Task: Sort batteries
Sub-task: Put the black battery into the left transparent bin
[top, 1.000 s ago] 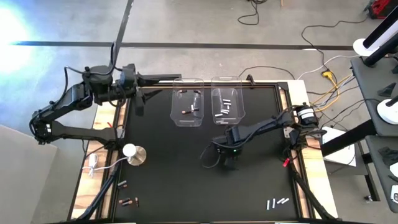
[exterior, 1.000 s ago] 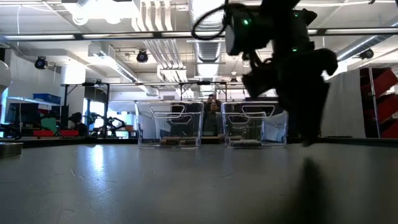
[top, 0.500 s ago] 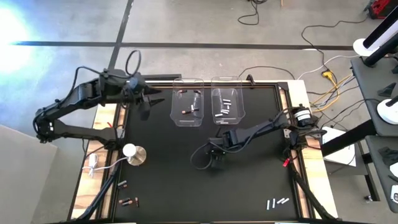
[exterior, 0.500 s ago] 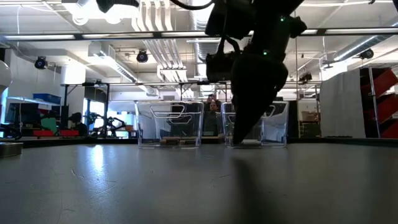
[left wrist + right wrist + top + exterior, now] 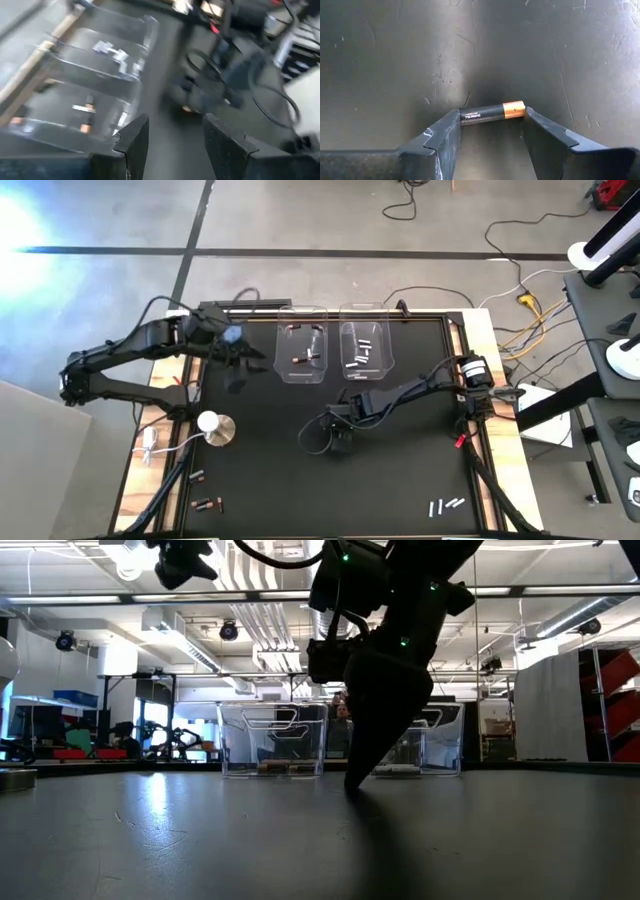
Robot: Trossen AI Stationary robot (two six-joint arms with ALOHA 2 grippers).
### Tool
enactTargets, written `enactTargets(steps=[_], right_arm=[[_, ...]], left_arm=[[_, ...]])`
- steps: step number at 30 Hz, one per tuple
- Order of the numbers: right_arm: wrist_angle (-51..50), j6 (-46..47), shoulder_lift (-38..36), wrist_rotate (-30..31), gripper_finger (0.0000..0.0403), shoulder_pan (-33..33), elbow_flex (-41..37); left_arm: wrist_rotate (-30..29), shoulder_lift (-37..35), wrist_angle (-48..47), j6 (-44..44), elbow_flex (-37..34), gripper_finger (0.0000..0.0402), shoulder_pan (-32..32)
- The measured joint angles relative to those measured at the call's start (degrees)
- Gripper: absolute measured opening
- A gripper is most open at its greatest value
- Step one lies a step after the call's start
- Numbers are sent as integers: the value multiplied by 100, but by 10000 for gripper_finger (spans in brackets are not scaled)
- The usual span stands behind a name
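Right hand [image 5: 490, 132]: fingers pinch a black-and-copper battery [image 5: 492, 112] endwise, low over the tabletop [image 5: 395, 60]. Left hand [image 5: 172, 137]: fingers spread, empty, clear bins [image 5: 95, 85] just ahead.

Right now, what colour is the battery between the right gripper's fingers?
The battery is black with a copper-orange end, lying across the right gripper; the right wrist view shows it best.

Counting two clear bins [image 5: 283, 370] and one white knob [image 5: 210, 423]. Holding roughly four silvery batteries [image 5: 360, 355] in one bin, about four dark batteries [image 5: 306, 358] in the other. Lying loose: three silvery cells [image 5: 445, 505], two dark cells [image 5: 205, 503]; pinched in the right hand: one copper-tipped battery [image 5: 492, 112].
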Motion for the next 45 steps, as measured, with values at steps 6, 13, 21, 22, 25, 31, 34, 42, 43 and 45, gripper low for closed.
enactTargets(steps=[6, 13, 21, 22, 25, 31, 34, 42, 43, 45], right_arm=[[47, -118, -7, 159, 218, 12, -17], [-144, -117, -19, 267, 264, 19, 105], [-1604, -188, -402, 269, 310, 226, 1036], [-1754, -189, -477, 283, 313, 268, 1129], [-2270, -46, -813, 610, 318, 433, 1229], [-3425, 1069, -1663, 1785, 310, 964, 870], [-3544, 2041, -2150, 2151, 302, 1288, 536], [-3508, 4178, -2743, 2567, 284, 2076, 80], [-3506, 4239, -2737, 2566, 281, 2150, 79], [-3505, 4373, -2669, 2573, 275, 2241, 79]], left_arm=[[186, -4, 327, 373, -430, 165, -279], [189, 171, 743, 905, -619, 165, -580], [191, 934, 1167, 1532, -619, 165, -724], [202, 1065, 1218, 1611, -619, 165, -755], [440, 1505, 1362, 1917, -609, 165, -856], [473, 2557, 1453, 2744, -329, 159, -1177], [461, 3182, 1461, 2928, 45, 158, -1301], [118, 4946, 311, 4319, 1728, 171, -1482], [-68, 5150, 78, 4549, 1967, 176, -1502], [-378, 5513, -370, 4780, 2449, 187, -1530]])
